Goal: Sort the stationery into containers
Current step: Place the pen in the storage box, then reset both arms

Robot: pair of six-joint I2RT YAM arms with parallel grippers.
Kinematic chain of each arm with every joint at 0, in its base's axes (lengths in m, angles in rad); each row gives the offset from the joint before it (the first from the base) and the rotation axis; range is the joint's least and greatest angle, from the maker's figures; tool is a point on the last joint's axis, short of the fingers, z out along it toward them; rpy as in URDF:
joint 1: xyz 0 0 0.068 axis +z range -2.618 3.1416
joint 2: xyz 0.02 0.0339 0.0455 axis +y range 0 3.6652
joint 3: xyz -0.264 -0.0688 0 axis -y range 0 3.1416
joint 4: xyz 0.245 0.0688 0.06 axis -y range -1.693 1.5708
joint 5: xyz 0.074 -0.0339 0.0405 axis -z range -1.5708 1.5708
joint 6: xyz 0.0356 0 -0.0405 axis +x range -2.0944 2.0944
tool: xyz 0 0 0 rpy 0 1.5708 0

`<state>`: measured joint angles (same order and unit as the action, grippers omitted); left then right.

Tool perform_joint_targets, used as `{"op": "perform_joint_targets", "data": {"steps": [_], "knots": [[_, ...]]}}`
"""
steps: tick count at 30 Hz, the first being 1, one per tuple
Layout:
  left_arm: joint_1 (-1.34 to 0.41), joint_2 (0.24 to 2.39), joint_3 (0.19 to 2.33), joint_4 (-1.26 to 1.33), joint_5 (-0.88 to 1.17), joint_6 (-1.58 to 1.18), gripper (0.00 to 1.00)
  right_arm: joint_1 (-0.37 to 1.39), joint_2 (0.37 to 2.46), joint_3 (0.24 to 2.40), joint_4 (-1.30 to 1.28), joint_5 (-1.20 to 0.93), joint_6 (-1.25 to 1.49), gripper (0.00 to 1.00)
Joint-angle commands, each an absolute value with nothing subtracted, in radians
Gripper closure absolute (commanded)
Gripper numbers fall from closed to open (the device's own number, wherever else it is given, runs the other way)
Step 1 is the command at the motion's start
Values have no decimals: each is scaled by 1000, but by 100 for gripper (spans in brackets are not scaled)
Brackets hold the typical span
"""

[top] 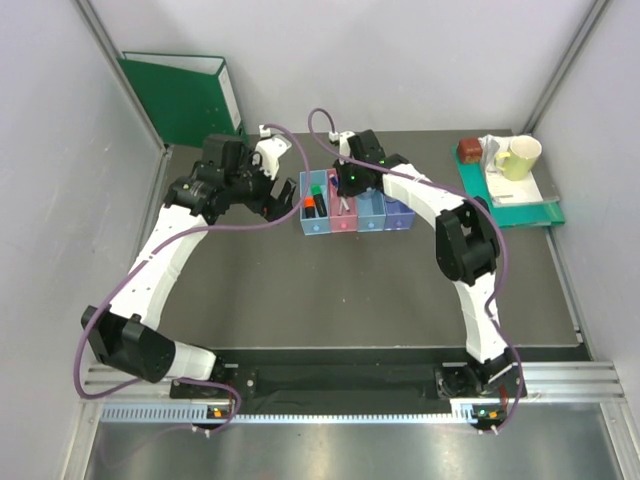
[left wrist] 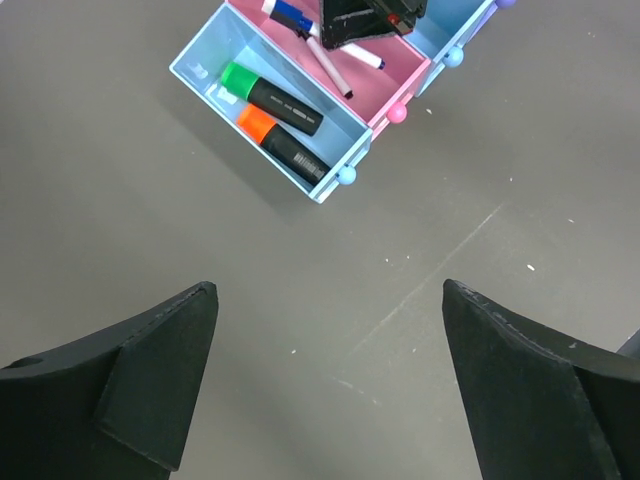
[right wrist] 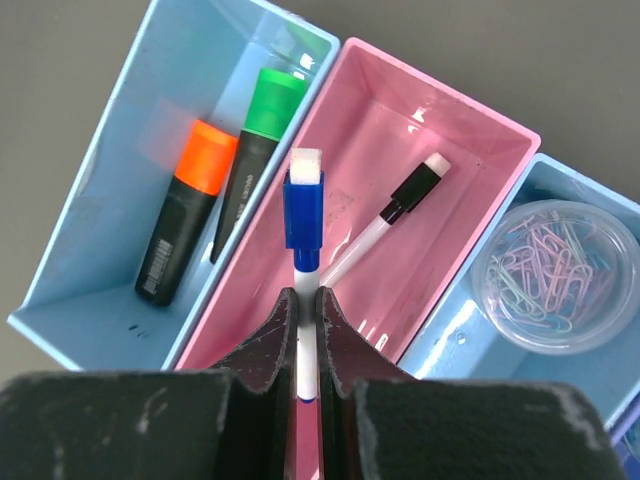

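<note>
The right gripper [right wrist: 307,300] is clamped on the blue-capped white pen [right wrist: 304,230], jaws pinching the barrel below the cap, with the cap end pointing away from the wrist over the pink bin [right wrist: 375,130]. A second white pen [right wrist: 385,228], black-capped, lies slanted on the floor of that bin. The pen appears light, stiff and smooth-walled. A thin round barrel can roll or swivel between flat pads, so a hold on the barrel close to the cap looks soundest, and only light squeeze should be needed. The left gripper [left wrist: 328,290] hangs with its jaws spread wide and nothing between them, over the bare table [left wrist: 100,200] near the light blue bin [right wrist: 130,200]. That bin holds the green-capped highlighter [right wrist: 255,150] and the orange-capped highlighter [right wrist: 185,215], side by side. The paper-clip tub [right wrist: 545,275] sits in the blue bin [right wrist: 455,340].
</note>
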<state>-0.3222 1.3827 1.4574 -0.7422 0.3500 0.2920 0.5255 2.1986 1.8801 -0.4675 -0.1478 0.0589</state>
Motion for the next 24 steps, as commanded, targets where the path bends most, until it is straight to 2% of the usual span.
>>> {"op": "perform_joint_targets", "data": {"steps": [1, 3, 4, 5, 6, 9, 14, 19, 24], "knots": [[-316, 1362, 1448, -715, 351, 310, 1, 514, 2195, 1907, -410, -172, 71, 94], [-314, 1367, 1454, -713, 353, 311, 1, 512, 2180, 1907, -413, -172, 58, 77], [-313, 1368, 1454, -715, 353, 308, 1, 511, 2171, 1902, -411, -170, 57, 57], [-314, 1370, 1459, -715, 354, 310, 1, 508, 2152, 1901, -411, -170, 55, 45], [-314, 1368, 1463, -722, 357, 310, 1, 505, 2140, 1898, -411, -175, 57, 24], [-314, 1358, 1468, -713, 341, 305, 1, 499, 2074, 1885, -422, -193, 46, 1], [-304, 1354, 1506, -741, 305, 273, 1, 506, 1913, 1917, -538, -120, -70, 0], [-281, 1333, 1499, -773, 285, 271, 1, 479, 1836, 2097, -905, -112, -184, 0], [-241, 1332, 1496, -840, 265, 256, 1, 428, 1626, 1987, -1044, -28, -241, 0]]}}
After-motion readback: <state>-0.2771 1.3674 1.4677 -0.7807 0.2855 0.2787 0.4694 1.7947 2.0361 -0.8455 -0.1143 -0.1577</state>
